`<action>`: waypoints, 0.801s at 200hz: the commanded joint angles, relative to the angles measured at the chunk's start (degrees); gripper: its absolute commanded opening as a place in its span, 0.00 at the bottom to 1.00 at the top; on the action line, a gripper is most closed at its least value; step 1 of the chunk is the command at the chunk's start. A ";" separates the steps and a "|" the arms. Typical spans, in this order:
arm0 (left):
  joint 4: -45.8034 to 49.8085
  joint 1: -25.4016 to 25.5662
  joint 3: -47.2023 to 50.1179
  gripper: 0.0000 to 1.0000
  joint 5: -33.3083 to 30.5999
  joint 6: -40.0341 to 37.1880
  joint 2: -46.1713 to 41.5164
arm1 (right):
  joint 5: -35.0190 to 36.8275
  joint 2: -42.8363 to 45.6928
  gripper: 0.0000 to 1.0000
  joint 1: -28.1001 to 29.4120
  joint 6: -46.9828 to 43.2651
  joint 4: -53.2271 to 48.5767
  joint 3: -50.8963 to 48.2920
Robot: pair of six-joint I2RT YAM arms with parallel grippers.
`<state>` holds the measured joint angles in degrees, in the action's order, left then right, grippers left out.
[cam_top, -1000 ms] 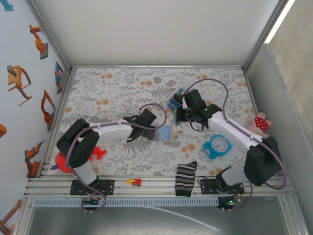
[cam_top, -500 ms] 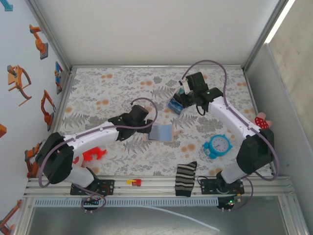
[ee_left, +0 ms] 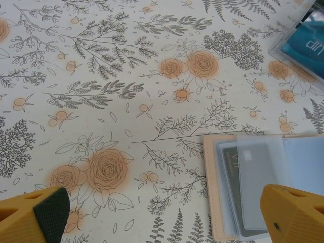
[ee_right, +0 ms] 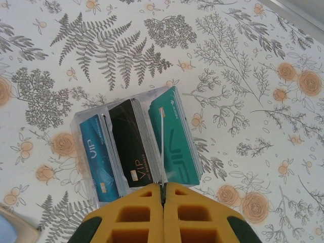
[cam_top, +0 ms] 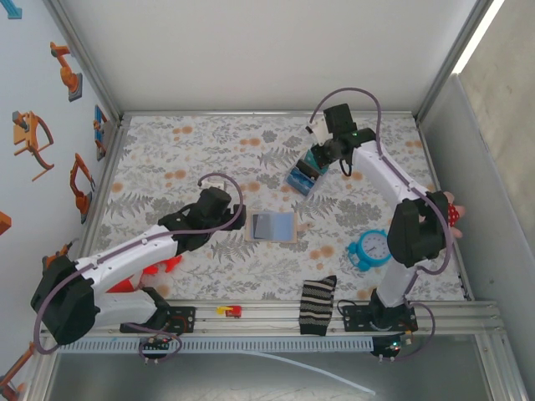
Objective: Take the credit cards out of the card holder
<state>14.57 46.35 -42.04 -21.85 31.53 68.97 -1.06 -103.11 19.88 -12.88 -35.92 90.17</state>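
One slick card (ee_left: 230,172) is showing in the floppy card holder (ee_left: 263,187), likely needing edge pinching; left gripper (ee_left: 162,207) is gaping; right gripper (ee_right: 163,191) is clenching a thin card.

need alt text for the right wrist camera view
A clear box holding three upright stacks of cards, blue, black and teal, sits on a floral tablecloth. The right gripper shows at the bottom edge, its yellow fingers pressed together right below the box in the picture. A tan and pale blue corner of the card holder peeks in at lower left.
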 commanded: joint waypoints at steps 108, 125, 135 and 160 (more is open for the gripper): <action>-0.24 -0.72 0.74 0.97 -0.17 2.59 -0.52 | -2.27 -11.16 0.00 -2.00 -6.69 -5.62 12.10; -0.31 -0.82 0.79 0.97 -0.10 2.58 -0.58 | -2.36 -12.06 0.00 -2.25 -6.97 -6.14 12.96; -0.25 -0.88 0.77 0.97 -0.04 2.67 -0.71 | -2.38 -12.57 0.00 -2.32 -7.20 -6.63 13.50; -0.23 -1.25 0.73 0.97 0.23 2.53 -0.87 | -2.19 -13.23 0.00 -2.48 -7.57 -7.40 14.10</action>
<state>14.55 45.76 -41.60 -21.80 33.08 68.95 -2.79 -115.11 18.00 -19.20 -41.17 102.13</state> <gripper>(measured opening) 0.970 0.040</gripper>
